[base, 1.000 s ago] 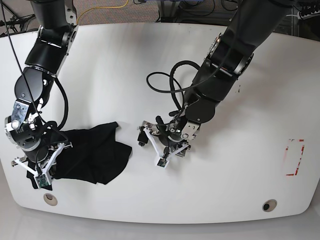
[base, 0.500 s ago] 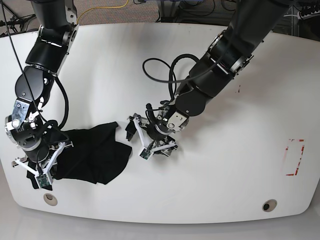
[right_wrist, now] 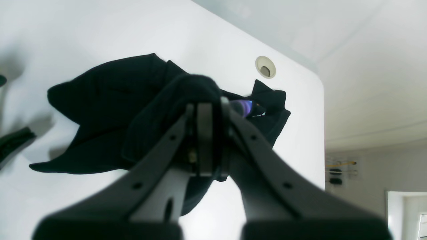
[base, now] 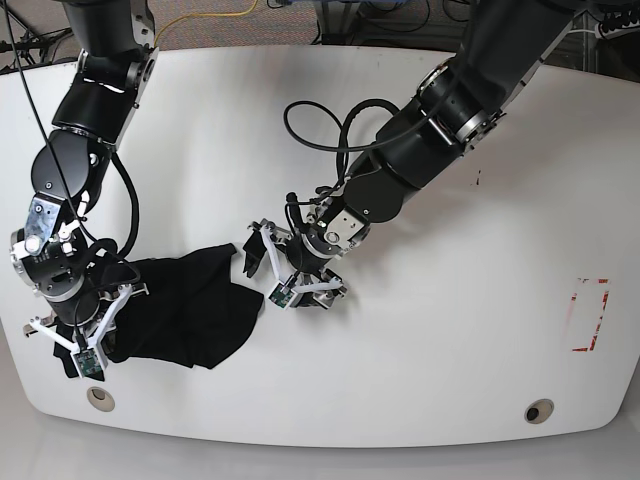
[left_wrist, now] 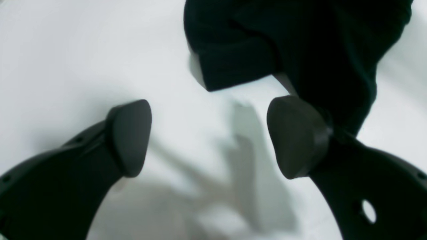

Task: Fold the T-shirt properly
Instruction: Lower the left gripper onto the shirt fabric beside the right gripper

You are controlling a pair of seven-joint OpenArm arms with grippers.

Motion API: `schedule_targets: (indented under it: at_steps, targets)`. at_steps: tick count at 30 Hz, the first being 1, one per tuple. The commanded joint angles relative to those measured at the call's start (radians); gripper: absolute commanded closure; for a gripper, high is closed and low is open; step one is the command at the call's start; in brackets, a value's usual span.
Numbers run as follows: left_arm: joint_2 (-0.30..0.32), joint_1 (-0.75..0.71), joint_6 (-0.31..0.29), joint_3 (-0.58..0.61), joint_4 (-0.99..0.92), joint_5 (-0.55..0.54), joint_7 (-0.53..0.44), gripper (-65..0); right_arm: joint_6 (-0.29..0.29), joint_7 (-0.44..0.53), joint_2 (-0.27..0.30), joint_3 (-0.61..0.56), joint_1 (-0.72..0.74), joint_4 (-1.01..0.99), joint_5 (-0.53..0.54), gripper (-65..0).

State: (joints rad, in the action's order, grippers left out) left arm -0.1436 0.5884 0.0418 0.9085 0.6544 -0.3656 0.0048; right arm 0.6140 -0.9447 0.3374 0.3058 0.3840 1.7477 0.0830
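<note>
One black T-shirt (base: pixel 185 310) lies crumpled on the white surface (base: pixel 420 380). At its left end, the right gripper (right_wrist: pixel 205 133) is clamped on a bunched fold. Just right of the shirt's edge, the left gripper (base: pixel 262 268) hovers with jaws spread apart, holding nothing.

One T-shirt (base: pixel 185 310), two tools

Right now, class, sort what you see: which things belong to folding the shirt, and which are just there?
Part of the job:
T-shirt
right gripper, shut on the shirt
left gripper, open beside it

Just there:
table
red marking
table holes
</note>
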Motion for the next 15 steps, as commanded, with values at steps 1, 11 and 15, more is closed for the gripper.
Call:
schedule_targets:
  at_steps: [1,11,15]
  targets:
    - [-0.013,0.032,0.002,-0.01,0.036,-0.012,-0.029,-53.8,0.0,0.028,0.012,0.001,0.028,0.025,0.009,0.0]
    - [-0.013,0.028,-0.006,-0.054,0.15,-0.055,0.042,-53.9,0.0,0.025,0.011,-0.001,0.029,0.029,0.005,0.0]
    - [-0.013,-0.003,-0.019,-0.08,0.321,-0.034,0.182,-55.6,0.005,0.025,0.016,-0.002,0.018,0.024,0.001,0.0]
